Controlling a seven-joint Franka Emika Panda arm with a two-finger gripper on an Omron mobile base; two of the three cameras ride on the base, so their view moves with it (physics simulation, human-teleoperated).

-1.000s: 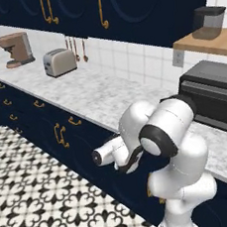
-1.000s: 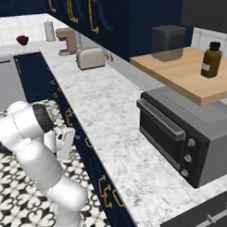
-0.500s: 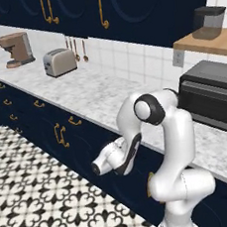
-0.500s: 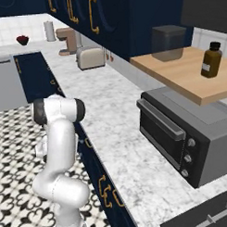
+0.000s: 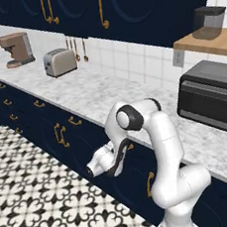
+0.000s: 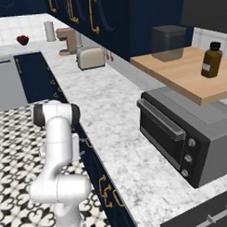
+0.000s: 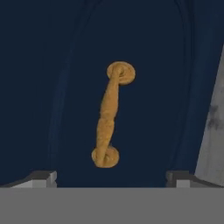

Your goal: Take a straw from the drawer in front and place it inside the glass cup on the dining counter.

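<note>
- One wide dark navy drawer front [image 7: 144,87] with smooth moulded panel edges faced the hand camera, shut; it sat just under the marble worktop's edge, in front of the arm.
- One small curved brass pull handle [image 7: 110,114], knobbly and twisted between two round end rosettes, stood on that drawer panel, running lengthwise between the fingertips.
- Two small grey finger tips [image 7: 40,178] of the white arm's two-finger gripper [image 7: 111,180] rose at the bottom of the hand view, spread wide apart on either side of the handle and holding nothing; whether they touched the panel could not be told.
- From the left base view, the gripper [image 5: 92,171] pointed low toward the navy cabinet fronts below the worktop.
- The long white worktop veined with grey marble [image 5: 108,93] ran above the drawers, backed by glossy white square tiles.
- On it stood a boxy dark grey toaster oven [image 6: 181,138] with round knobs, a rounded silver toaster [image 5: 60,62] and a coppery-brown coffee machine [image 5: 16,48].
- A pale wooden shelf [image 6: 188,73] above the oven carried a brown glass bottle with a dark cap [image 6: 210,60] and a translucent grey canister [image 6: 168,40].
</note>
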